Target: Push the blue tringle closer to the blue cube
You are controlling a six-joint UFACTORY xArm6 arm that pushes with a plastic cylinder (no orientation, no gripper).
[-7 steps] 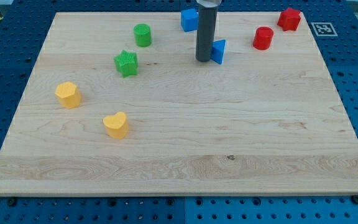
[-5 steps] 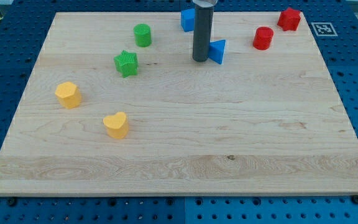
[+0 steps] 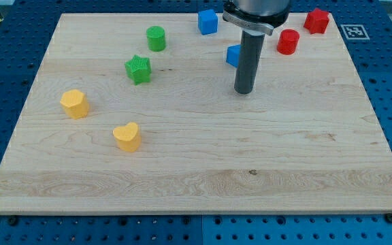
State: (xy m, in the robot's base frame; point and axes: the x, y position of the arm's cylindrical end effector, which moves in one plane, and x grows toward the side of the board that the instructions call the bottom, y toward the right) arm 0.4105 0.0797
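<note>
one blue triangle (image 3: 233, 55) half-hidden behind the rod, pointing unclear, my tip (image 3: 243, 91) just below; no pincer

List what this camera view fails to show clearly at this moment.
- Blue triangle: its right part is hidden behind the rod, so its full shape and whether the rod touches it cannot be told.
- Arm above the rod: cut off by the view's top edge.
- My tip: it sits below the triangle toward the view's bottom; contact with the board cannot be confirmed.
- Marker at the view's top right: pattern too small to read.
</note>
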